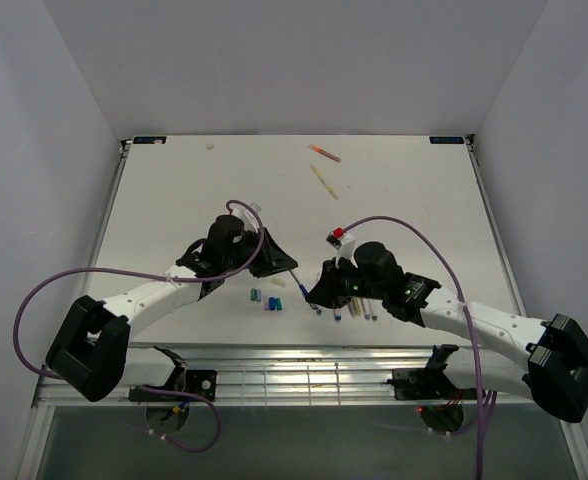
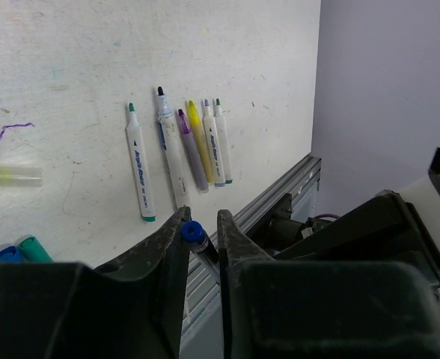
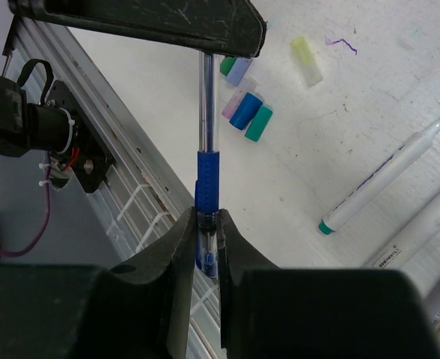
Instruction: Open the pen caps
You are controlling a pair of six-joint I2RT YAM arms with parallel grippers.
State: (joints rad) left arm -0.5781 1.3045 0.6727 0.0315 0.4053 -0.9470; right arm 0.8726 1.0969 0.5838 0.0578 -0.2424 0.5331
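Top view: the two arms meet near the front middle of the worktop [image 1: 174, 180]. The left fingers [image 1: 277, 264] and right fingers [image 1: 324, 291] face each other, with a blue pen [image 1: 300, 286] spanning the gap between them. Loose caps [image 1: 267, 299] lie just left of it, and a row of pens [image 1: 349, 312] sits under the right wrist. Far back lie an orange pen [image 1: 324, 152] and a yellow pen [image 1: 324, 182]. How either pair of fingers stands is too small to read here.

Left wrist: the left fingers [image 2: 181, 230] are drawn in on the blue pen [image 2: 192, 230], which shows end-on as only a round blue tip. Beyond it the row resolves into six uncapped pens [image 2: 171, 153] lying side by side, coloured tips pointing away. A yellow cap [image 2: 10, 176] lies alone at the left below a purple scribble [image 2: 10, 131]. A blue cap [image 2: 7, 254] and a teal cap [image 2: 34, 248] peek in at the lower edge.

Right wrist: this view gives the blue pen [image 3: 206, 179] lengthwise, a clear barrel with a blue grip sleeve. The right fingers [image 3: 184, 232] are clamped on it just below the sleeve, and the left fingers [image 3: 145, 22] cover its far end, so the pen hangs over the worktop. The caps [image 3: 246, 110] show as a tight cluster, green, lilac, pink, blue and teal. The yellow cap [image 3: 307, 61] lies apart.
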